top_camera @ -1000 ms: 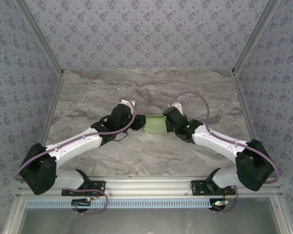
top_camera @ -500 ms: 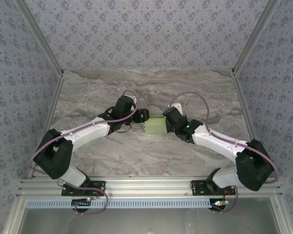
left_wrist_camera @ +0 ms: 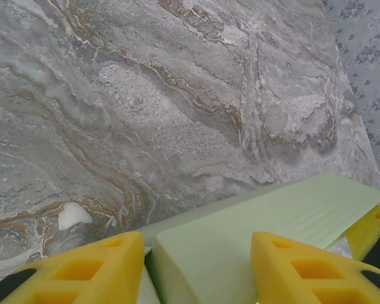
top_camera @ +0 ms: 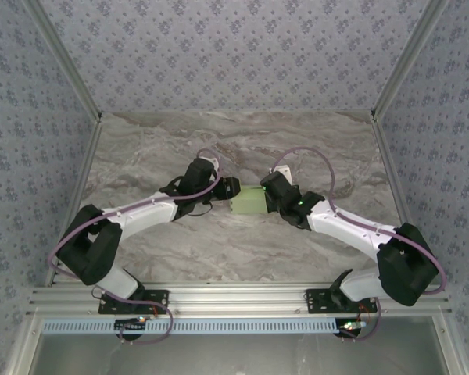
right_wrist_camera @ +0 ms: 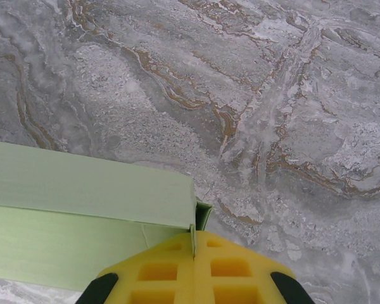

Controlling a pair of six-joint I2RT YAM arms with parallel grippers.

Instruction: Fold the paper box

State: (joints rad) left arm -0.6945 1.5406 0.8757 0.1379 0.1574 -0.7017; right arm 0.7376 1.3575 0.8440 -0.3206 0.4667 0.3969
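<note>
The box point(top_camera: 248, 203) lies on the marble table point(top_camera: 156, 156) near its middle, between the two grippers, as a closed pale-green oblong. At the end by the right wrist a small gap shows at a corner, but what is inside cannot be seen. The left arm point(top_camera: 141, 215) bends out at the elbow to the left and reaches in toward the centre, its left gripper point(top_camera: 228, 187) at the box's left end. Its yellow fingers point(left_wrist_camera: 95, 266) stand apart with that end between them, and whether they press on it I cannot tell. The right arm point(top_camera: 352, 226) mirrors this from the other side. The right gripper point(top_camera: 266, 195) has its fingers point(right_wrist_camera: 164, 272) closed together, pinching a thin card edge of the box in their seam.
</note>
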